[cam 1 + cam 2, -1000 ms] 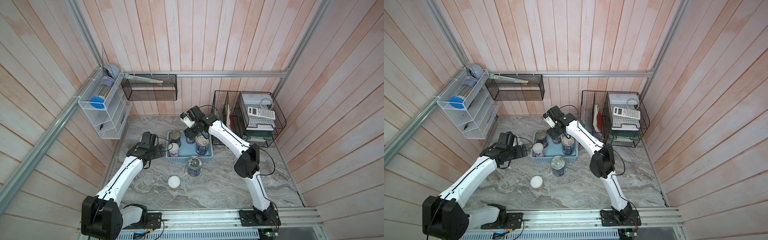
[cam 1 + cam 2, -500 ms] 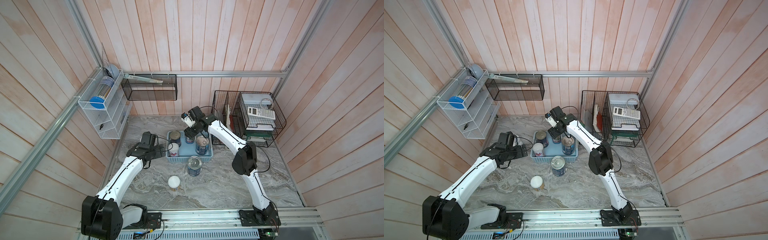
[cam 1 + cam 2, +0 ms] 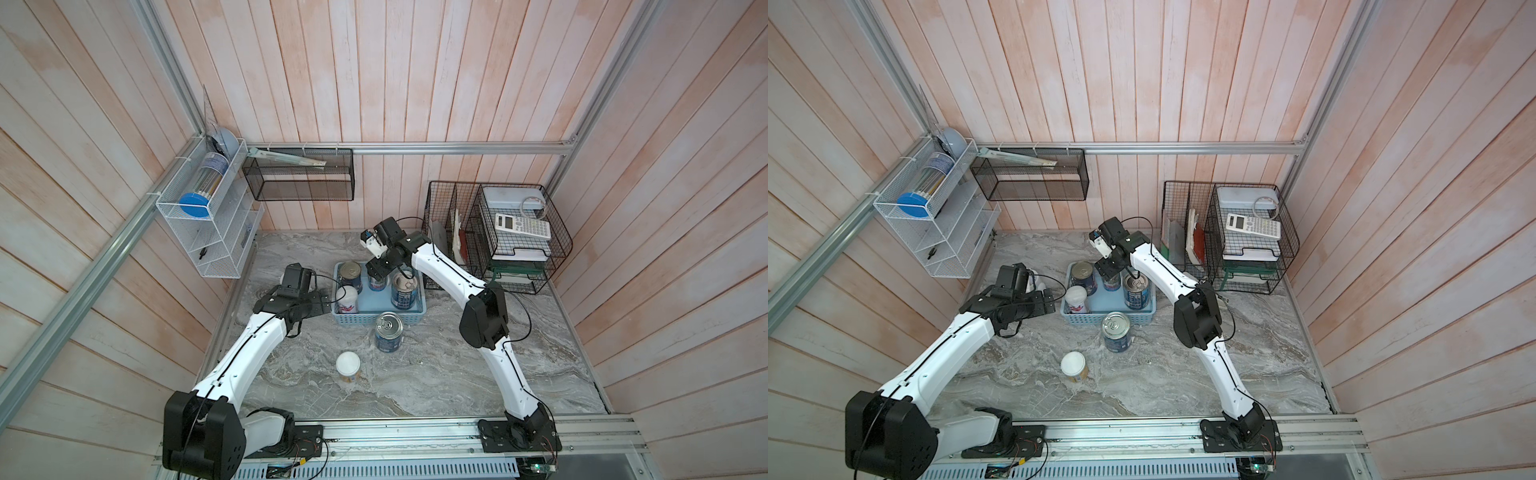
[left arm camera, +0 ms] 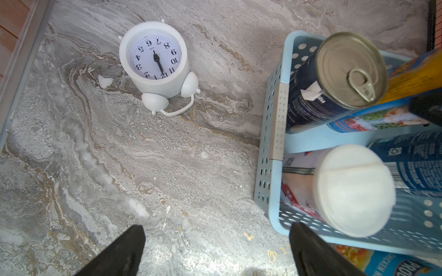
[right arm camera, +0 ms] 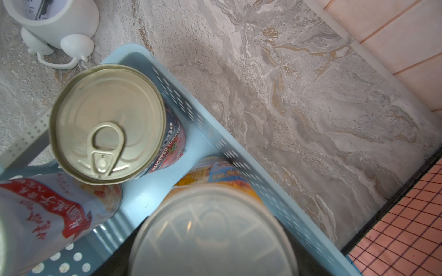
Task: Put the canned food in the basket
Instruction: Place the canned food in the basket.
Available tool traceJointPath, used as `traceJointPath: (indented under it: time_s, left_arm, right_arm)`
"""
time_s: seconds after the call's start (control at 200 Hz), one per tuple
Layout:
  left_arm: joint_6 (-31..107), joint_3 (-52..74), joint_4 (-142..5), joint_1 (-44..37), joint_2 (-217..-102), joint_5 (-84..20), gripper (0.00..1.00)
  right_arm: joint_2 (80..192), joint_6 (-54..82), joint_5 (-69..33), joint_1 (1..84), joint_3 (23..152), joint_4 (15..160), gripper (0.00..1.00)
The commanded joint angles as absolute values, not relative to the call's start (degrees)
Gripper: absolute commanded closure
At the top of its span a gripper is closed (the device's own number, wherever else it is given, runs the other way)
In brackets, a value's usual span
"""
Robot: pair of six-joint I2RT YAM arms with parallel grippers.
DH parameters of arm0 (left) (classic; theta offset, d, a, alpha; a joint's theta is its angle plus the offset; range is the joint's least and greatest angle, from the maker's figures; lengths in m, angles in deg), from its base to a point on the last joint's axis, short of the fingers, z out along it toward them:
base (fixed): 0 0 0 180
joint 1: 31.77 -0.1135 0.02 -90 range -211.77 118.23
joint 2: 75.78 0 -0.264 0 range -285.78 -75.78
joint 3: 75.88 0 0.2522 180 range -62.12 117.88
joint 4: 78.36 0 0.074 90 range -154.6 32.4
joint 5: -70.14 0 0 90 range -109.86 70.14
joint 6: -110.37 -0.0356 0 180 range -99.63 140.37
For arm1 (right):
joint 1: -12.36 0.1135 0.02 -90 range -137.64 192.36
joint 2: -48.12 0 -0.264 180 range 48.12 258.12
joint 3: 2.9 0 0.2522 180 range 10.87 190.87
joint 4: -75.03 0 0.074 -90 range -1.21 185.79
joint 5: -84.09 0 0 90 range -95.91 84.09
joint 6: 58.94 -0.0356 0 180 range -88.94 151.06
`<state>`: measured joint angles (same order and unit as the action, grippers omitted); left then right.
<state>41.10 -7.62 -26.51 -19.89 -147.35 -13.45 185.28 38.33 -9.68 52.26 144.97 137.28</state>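
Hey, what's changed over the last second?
The right arm's elbow drew slightly toward the basket; the right gripper stays shut on the yellow-labelled can inside it. Nothing released. The open left gripper and the silver-topped can and white-lidded can outside it stayed put.

Blue basket [image 3: 357, 319] holds seemingly four upright cans [image 3: 404, 286]; pull-tab can [image 3: 389, 332], white-lidded can [image 3: 348, 365] stand outside.

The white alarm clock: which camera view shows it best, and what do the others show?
The left wrist view: the white alarm clock shows whole, dial and hands readable. The right wrist view crops it at the frame edge, leaving body and bells. In both top views the left arm hides almost all of it.
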Motion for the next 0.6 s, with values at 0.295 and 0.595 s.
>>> traceJointPath:
  time_s: [0.295,0.595]
  left_arm:
    - [40.2,-8.9,-27.8,-20.3,-146.8,-13.2,0.0]
    - [40.1,-9.4,-28.2,-20.3,-145.0,-12.8,0.0]
  right_arm:
    - [182.1,37.9,-8.6,51.9,146.2,132.6,0.04]
    - [173.6,36.4,-11.4,52.2,145.2,139.2,0.03]
